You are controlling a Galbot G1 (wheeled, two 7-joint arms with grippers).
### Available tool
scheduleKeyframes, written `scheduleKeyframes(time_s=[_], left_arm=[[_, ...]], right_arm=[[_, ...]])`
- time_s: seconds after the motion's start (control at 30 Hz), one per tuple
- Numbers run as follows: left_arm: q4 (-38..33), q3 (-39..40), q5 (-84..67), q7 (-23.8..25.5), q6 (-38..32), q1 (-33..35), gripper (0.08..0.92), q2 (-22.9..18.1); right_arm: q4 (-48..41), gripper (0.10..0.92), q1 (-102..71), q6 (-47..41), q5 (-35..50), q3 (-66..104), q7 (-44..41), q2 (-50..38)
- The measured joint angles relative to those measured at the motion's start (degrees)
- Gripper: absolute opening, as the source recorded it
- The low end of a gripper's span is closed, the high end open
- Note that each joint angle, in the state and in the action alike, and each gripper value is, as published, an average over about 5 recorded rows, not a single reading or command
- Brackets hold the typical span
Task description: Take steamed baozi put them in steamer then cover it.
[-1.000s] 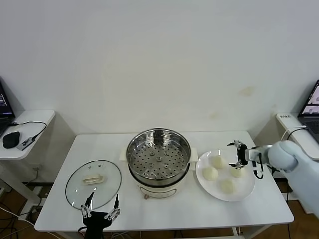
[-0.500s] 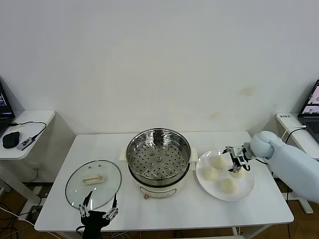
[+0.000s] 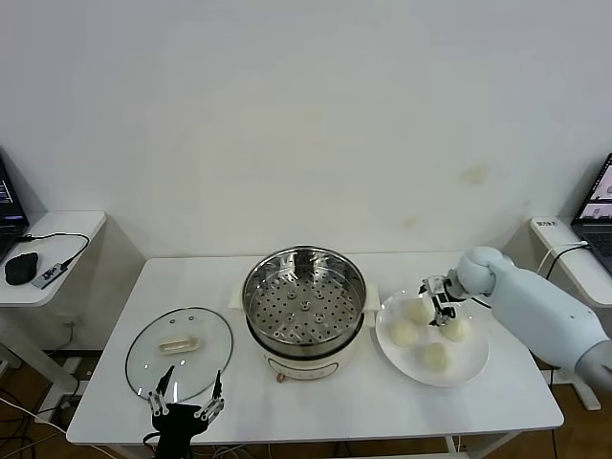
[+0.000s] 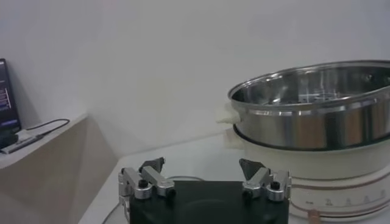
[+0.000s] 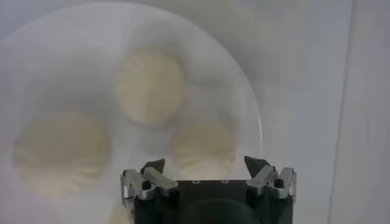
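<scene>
R claw (image 5: 205, 164) wide over baozi (image 5: 203, 147); pleats only in wrist view.

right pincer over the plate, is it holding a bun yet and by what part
Nothing is held. The right pincer hangs open above the buns on the plate, its fingers touching none. The left pincer is also open, at the table's front edge near the lid.

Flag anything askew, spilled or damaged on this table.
Nothing stands out. Four baozi sit on the white plate, the steamer is upright, the cover lies flat, and the open right gripper hovers over the plate.
</scene>
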Motion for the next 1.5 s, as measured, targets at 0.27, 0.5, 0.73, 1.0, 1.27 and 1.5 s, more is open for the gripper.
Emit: scheduleKeyframes(time_s=[0.27, 0.5, 0.73, 1.0, 1.27, 1.5], left_arm=[[-0.09, 0.00, -0.02, -0.22, -0.01, 0.12, 0.823, -0.03], [-0.44, 0.04, -0.02, -0.28, -0.02, 0.37, 0.823, 0.04], [-0.61, 0.52, -0.01, -0.31, 0.02, 0.18, 0.823, 0.12], [-0.50, 1.30, -0.14, -0.54, 0.04, -0.08, 0.823, 0.46], [-0.86, 1.27, -0.65, -1.25, -0.04, 0.00, 0.823, 0.75], [-1.52, 0.80, -1.14, -1.63, -0.05, 0.25, 0.823, 0.58]], right_arm=[[-1.23, 0.599, 0.65, -0.24, 0.56, -0.81, -0.46, 1.13], [-0.99, 0.536, 2.02, -0.36, 1.90, -1.96, -0.93, 0.82], [2.55, 0.543, 5.61, -1.74, 5.65, -4.41, -1.80, -1.58], [8.94, 0.547, 13.37, -3.33, 12.64, -8.87, -1.99, -6.19], [14.95, 0.551, 25.72, -3.44, 20.73, -16.17, -1.73, -7.55], [19.09, 0.552, 34.89, -2.52, 26.26, -22.68, -0.24, -4.84]])
